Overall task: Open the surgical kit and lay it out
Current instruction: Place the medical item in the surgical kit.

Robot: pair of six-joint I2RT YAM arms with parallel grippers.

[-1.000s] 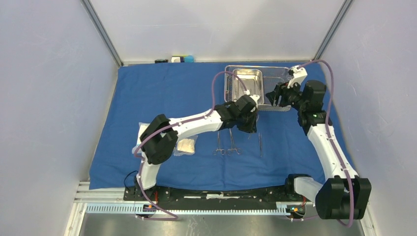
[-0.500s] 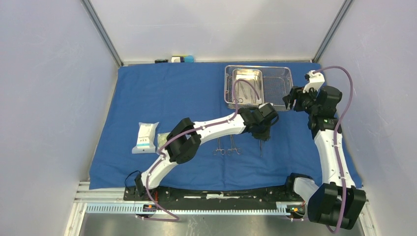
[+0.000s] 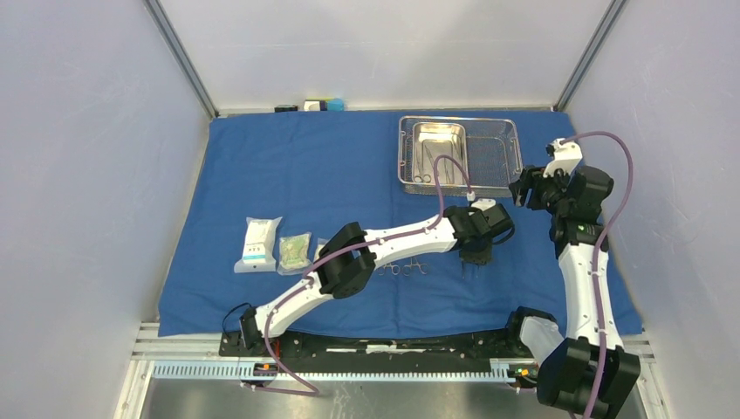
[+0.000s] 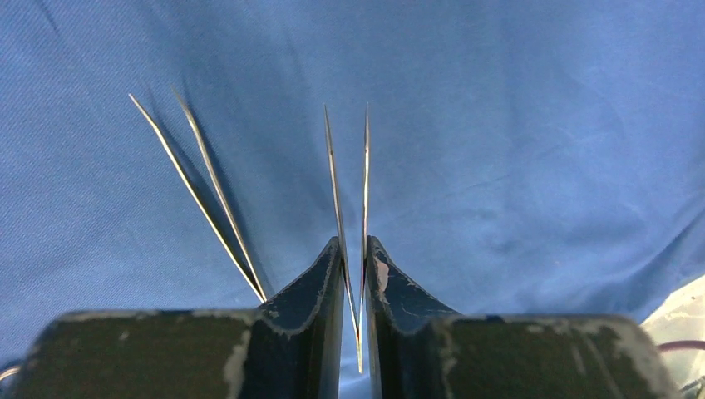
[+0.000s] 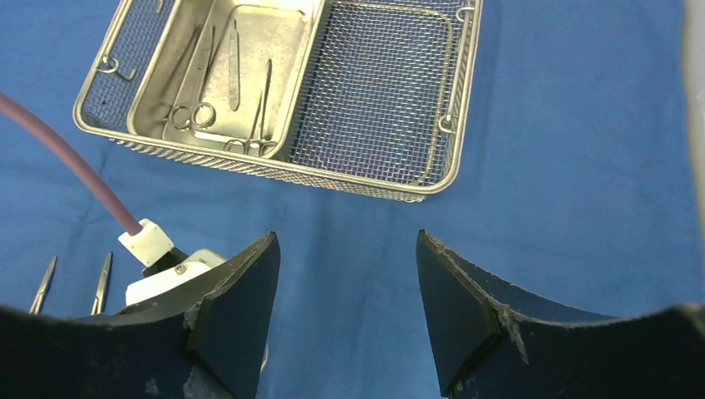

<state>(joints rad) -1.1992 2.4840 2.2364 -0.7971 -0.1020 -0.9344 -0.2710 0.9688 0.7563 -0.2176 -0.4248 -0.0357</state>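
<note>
Left wrist view: we find the left gripper [image 4: 354, 245] nearly closed about the tweezers [image 4: 365, 191], low over the blue cloth wrap [image 4: 540, 125] beside a second pair [image 4: 249, 274], evidently forming a row. We note the right gripper [image 5: 347, 307] gaping empty near the mesh tray [image 5: 332, 179] at the wrap's far right corner.

blue cloth wrap [image 3: 297, 175]; silver mesh tray [image 3: 494, 159]

Tray [image 3: 494, 157] far right on the cloth [image 3: 305, 166], packets [image 3: 262, 244] near left, instruments [image 3: 410, 269] right of them
</note>
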